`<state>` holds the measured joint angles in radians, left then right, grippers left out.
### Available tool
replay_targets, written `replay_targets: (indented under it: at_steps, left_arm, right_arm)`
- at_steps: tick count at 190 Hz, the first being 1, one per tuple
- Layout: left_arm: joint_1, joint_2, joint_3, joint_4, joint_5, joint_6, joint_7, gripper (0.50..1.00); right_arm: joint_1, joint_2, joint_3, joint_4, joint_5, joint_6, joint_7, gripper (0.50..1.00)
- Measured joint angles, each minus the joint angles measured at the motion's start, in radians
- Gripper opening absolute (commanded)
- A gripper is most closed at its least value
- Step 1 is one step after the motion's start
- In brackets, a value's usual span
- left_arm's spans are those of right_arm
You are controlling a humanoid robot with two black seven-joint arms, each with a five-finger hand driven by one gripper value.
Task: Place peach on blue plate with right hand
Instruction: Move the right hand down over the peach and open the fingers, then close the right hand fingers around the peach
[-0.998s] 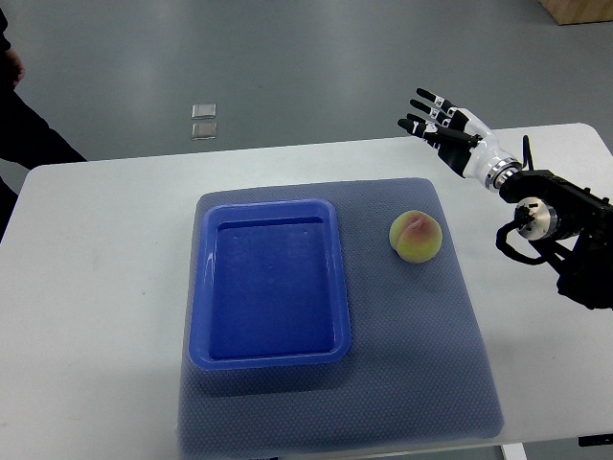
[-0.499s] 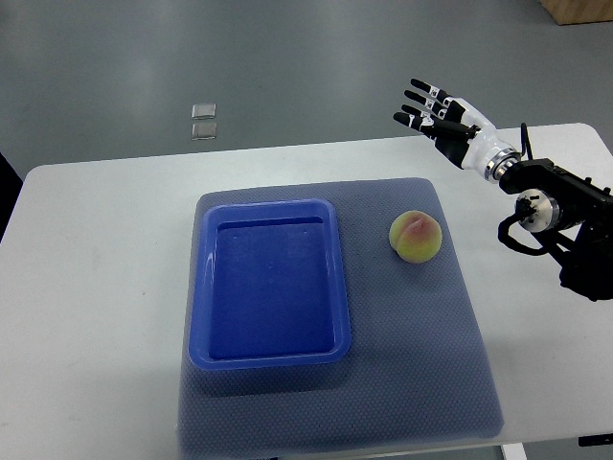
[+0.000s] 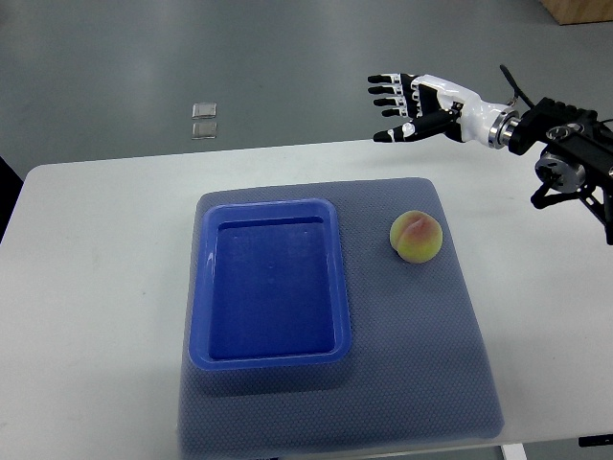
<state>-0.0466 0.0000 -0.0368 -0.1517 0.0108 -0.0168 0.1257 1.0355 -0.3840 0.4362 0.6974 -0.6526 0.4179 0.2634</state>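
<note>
Right hand (image 3: 414,99) hangs with fingers spread, holding nothing, at twelve o'clock from the peach (image 3: 416,237), which sits beside the blue plate (image 3: 203,287).

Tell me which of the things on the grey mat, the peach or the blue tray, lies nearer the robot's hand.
The peach: it lies on the mat's right part, toward the open right hand; the blue tray sits farther left.

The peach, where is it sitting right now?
In the top view, the peach lies on the grey mat, just right of the blue plate, untouched.
</note>
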Motion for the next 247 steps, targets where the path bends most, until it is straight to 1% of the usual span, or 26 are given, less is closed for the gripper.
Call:
replay_targets:
  at_steps: [18, 38, 50, 75, 92, 117, 166, 218, 247]
  left_arm:
    - [0.000, 0.000, 0.001, 0.000, 0.000, 0.000, 0.000, 1.000]
    - [0.001, 0.000, 0.001, 0.000, 0.000, 0.000, 0.000, 1.000]
    - [0.000, 0.000, 0.002, 0.000, 0.000, 0.000, 0.000, 1.000]
    - [0.000, 0.000, 0.002, 0.000, 0.000, 0.000, 0.000, 1.000]
    - [-0.001, 0.000, 0.002, 0.000, 0.000, 0.000, 0.000, 1.000]
    - [-0.002, 0.000, 0.002, -0.001, 0.000, 0.000, 0.000, 1.000]
    - [-0.002, 0.000, 0.002, -0.002, 0.000, 0.000, 0.000, 1.000]
    - [-0.004, 0.000, 0.002, -0.002, 0.000, 0.000, 0.000, 1.000]
    - [-0.004, 0.000, 0.002, -0.002, 0.000, 0.000, 0.000, 1.000]
  right_arm:
    - [0.075, -0.054, -0.100, 0.087, -0.088, 0.006, 0.007, 0.926]
    - [0.134, -0.090, -0.200, 0.150, -0.185, 0.007, 0.020, 0.926]
    - [0.166, -0.106, -0.273, 0.195, -0.289, 0.007, 0.031, 0.926]
    - [0.187, -0.116, -0.371, 0.263, -0.491, 0.003, 0.037, 0.926]
    - [0.188, -0.116, -0.418, 0.288, -0.585, -0.002, 0.037, 0.926]
    - [0.189, -0.109, -0.490, 0.298, -0.647, -0.005, 0.038, 0.926]
    - [0.186, -0.097, -0.534, 0.297, -0.737, -0.009, 0.039, 0.926]
    - [0.175, -0.089, -0.572, 0.265, -0.761, -0.059, 0.028, 0.926]
    - [0.177, -0.063, -0.583, 0.236, -0.767, -0.073, 0.025, 0.924]
